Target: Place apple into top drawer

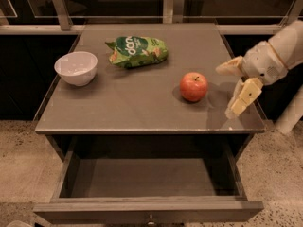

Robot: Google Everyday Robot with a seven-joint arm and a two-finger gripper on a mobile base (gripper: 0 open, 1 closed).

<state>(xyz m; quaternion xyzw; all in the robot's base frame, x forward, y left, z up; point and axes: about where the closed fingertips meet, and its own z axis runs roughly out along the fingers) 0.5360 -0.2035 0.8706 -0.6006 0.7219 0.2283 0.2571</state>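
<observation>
The apple (193, 86), red-orange with a short dark stem, sits on the grey tabletop (132, 108) right of centre. My gripper (232, 86) is at the table's right edge, just right of the apple and not touching it. It is open and empty, with one cream finger (229, 66) behind and one (242, 98) in front. The top drawer (147, 176) is pulled out below the table's front edge. Its inside is bare, and a small knob (150, 217) shows on its front panel.
A white bowl (75, 67) stands at the left of the tabletop. A green snack bag (137, 51) lies at the back centre. A rail with posts (173, 6) runs behind the table. Speckled floor (279, 174) lies on both sides.
</observation>
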